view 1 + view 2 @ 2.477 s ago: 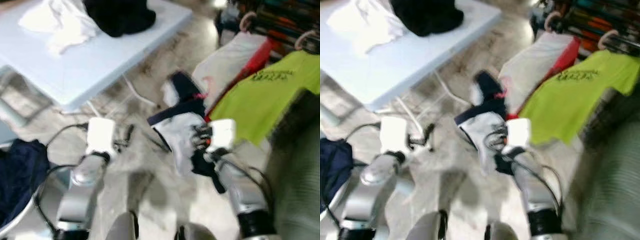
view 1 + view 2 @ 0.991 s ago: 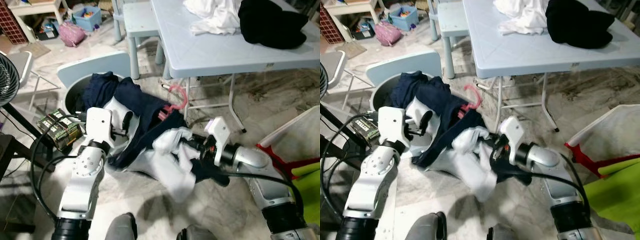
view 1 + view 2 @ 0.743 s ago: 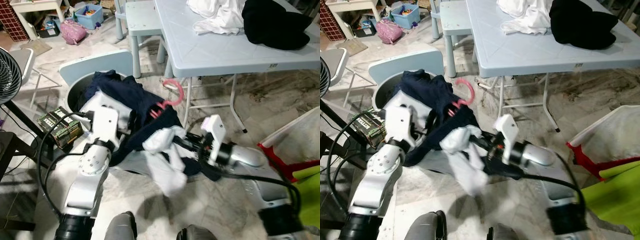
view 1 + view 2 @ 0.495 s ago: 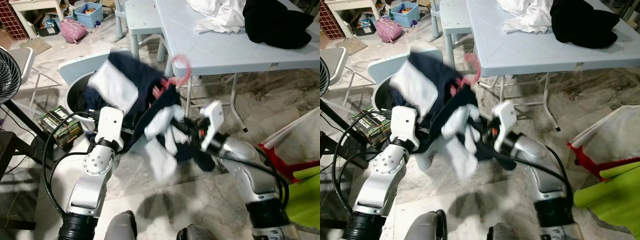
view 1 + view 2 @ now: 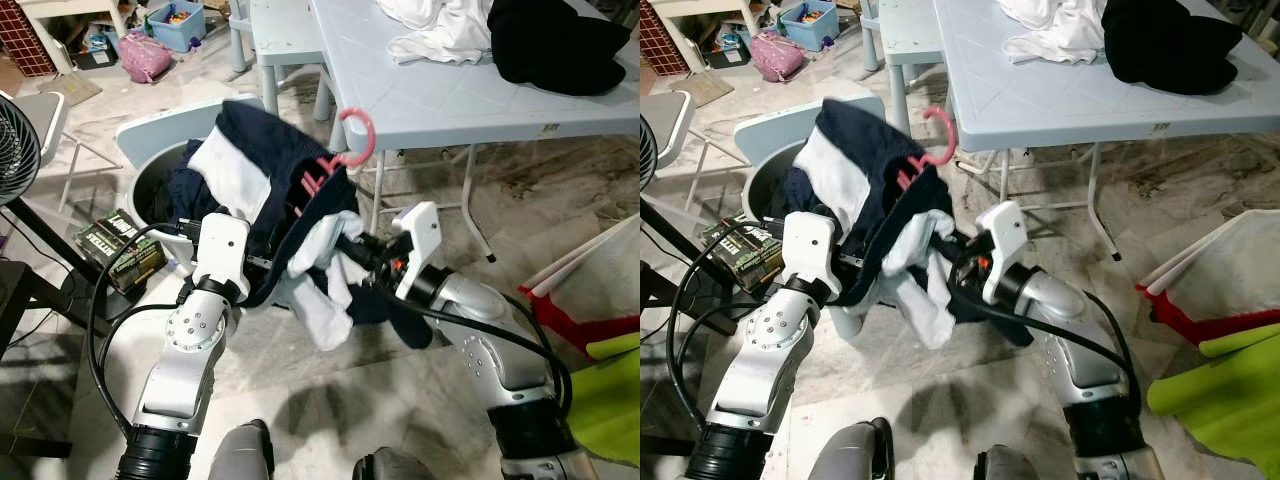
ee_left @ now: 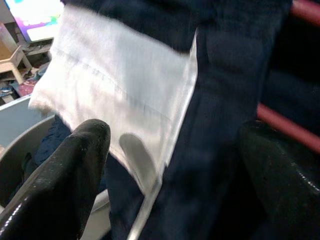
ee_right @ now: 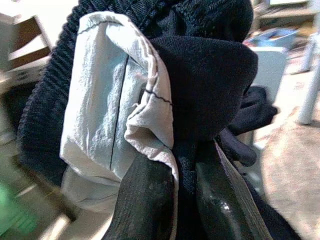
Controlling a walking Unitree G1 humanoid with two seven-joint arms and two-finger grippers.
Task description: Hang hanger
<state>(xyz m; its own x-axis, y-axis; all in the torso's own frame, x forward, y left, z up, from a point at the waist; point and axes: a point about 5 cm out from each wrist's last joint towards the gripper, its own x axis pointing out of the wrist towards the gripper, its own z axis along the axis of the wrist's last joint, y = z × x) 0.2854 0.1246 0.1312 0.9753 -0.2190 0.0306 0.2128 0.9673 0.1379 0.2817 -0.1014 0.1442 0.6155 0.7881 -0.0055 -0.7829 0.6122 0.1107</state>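
Hanger (image 5: 345, 150): pink plastic, hooked top, centre of the head view, carrying a navy-and-white garment (image 5: 262, 190). Since a second ago it has risen only a few centimetres, hook now upright and free; likely the lift before carrying it to a rail.

Right gripper (image 7: 172, 200): clamped narrow on a bunched fold of the garment, soft knit navy over crinkled white lining.

Left gripper (image 6: 170, 165): fingers spread wide either side of hanging cloth, a red bar behind; not pinching.

Basket (image 5: 150, 180): round, grey, rigid, left of centre, holding more dark clothes.

Surface: pale blue plastic, upper right, bearing white and black heaps.
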